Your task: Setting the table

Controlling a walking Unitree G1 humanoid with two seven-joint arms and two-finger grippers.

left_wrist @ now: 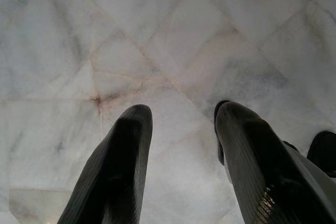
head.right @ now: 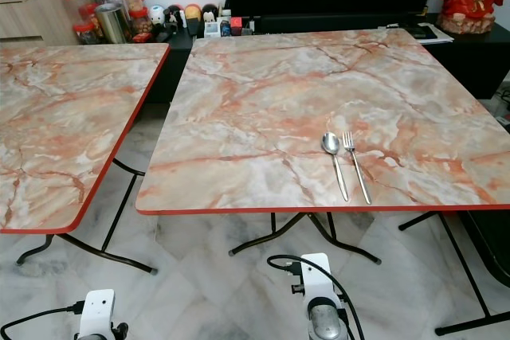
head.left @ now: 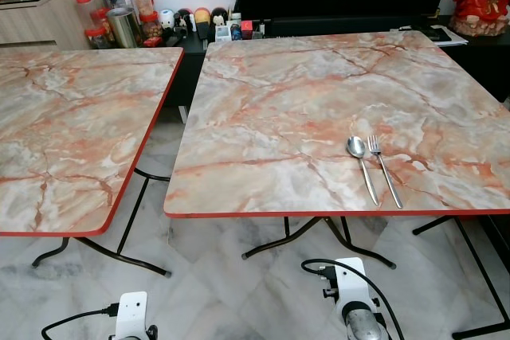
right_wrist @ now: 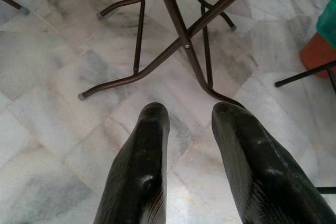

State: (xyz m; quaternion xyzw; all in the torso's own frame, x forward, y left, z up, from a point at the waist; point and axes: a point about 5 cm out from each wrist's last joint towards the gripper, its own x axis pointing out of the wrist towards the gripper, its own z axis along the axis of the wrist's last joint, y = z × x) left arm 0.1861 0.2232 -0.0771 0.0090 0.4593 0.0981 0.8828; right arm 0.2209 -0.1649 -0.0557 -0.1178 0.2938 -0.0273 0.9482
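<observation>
Below, grippers: both arms hang low, beneath the near edge of the spoon's table, pointing at the floor.
Left gripper [left_wrist: 178, 129]: two black fingers spread apart, nothing between them, pale marble floor tiles [left_wrist: 173, 51] underneath.
Right gripper [right_wrist: 189, 124]: fingers likewise parted and empty, aimed at the dark metal table legs [right_wrist: 181, 35] and the tiled floor.
Spoon [head.left: 360, 162]: lies on the marble-patterned table [head.left: 271, 117] with a red rim, close to that table's near edge, bowl away from the robot.
Fork [head.left: 383, 166]: just beside the spoon, on the side farther from the second table, parallel to it, tines away.
Second table [head.left: 72, 125]: same pattern, left of the spoon's table, a gap between them.
Beyond the spoon's table: jars [head.left: 119, 13] and small figurines on a low dark shelf.
Progress: one spoon-and-fork pair looks laid; plates, cups and any further settings appear still to come.
</observation>
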